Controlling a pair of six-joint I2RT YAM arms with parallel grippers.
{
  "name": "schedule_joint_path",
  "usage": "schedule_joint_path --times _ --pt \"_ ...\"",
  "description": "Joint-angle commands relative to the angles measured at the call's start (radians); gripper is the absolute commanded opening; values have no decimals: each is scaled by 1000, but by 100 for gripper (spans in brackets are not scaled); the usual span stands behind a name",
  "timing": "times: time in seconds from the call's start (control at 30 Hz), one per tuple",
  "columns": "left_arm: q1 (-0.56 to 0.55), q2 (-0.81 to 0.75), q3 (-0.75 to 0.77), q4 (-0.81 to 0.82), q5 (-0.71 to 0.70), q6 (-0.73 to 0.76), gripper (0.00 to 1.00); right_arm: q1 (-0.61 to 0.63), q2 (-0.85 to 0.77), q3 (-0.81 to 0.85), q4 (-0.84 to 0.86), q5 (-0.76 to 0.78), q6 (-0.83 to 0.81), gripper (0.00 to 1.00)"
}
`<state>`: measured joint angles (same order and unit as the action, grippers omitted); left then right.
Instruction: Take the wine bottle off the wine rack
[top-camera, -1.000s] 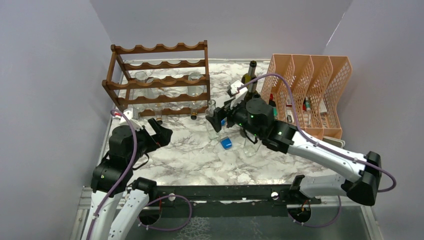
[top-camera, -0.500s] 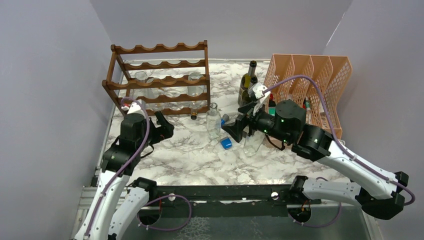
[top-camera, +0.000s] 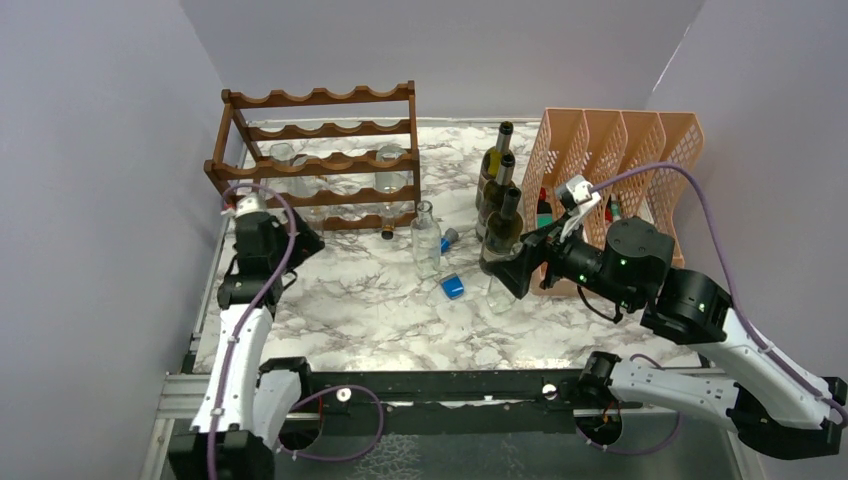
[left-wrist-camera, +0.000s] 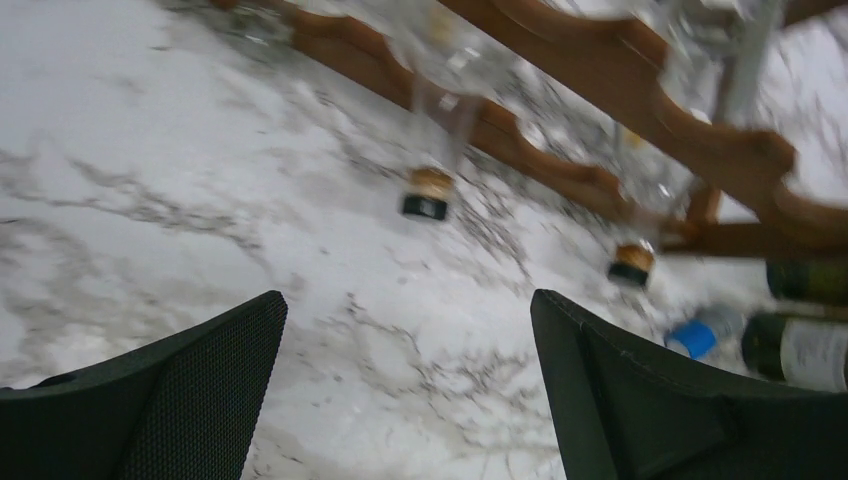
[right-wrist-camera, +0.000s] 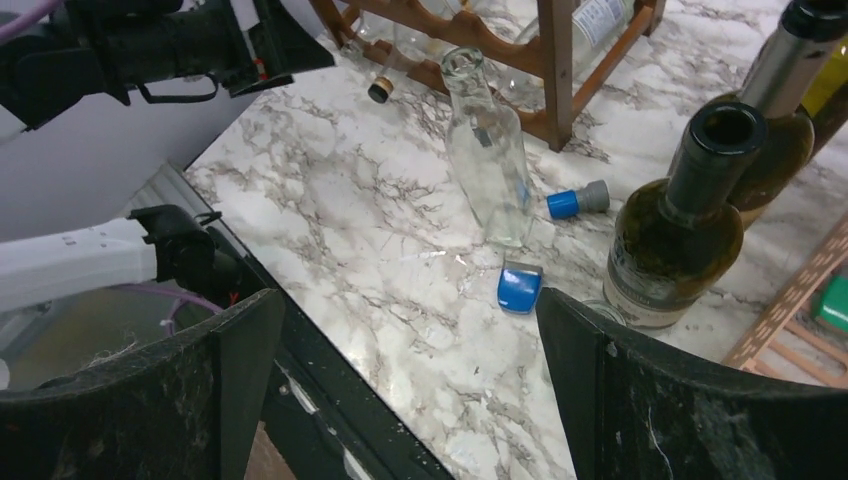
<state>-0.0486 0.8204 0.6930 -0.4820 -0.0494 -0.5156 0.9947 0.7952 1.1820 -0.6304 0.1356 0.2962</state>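
Marble tabletop (top-camera: 370, 310), left end effector (left-wrist-camera: 405, 298) spread, apparently short of wine rack (top-camera: 320, 163), right end effector (right-wrist-camera: 408, 295) spread near green bottle (right-wrist-camera: 680, 230)

No lettering can be read; the white label (left-wrist-camera: 815, 352) on the dark green bottle (left-wrist-camera: 762, 335) perhaps carries print, but it is blurred.

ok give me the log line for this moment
left gripper: open, empty, facing wine rack | right gripper: open, empty, near green bottle | clear bottles: lying in rack
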Motion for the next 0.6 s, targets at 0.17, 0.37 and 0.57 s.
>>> schedule_joint_path --times 0.17,0.37,0.57 --pt "448 62 -107 249 221 -67 99 -1 53 126 -200 120 54 100" --pt "559 183 -214 527 373 -165 99 0 -71 58 -67 -31 -75 100" --pt "571 324 -282 817 454 -220 97 0 -118 61 -41 -42 -98 100"
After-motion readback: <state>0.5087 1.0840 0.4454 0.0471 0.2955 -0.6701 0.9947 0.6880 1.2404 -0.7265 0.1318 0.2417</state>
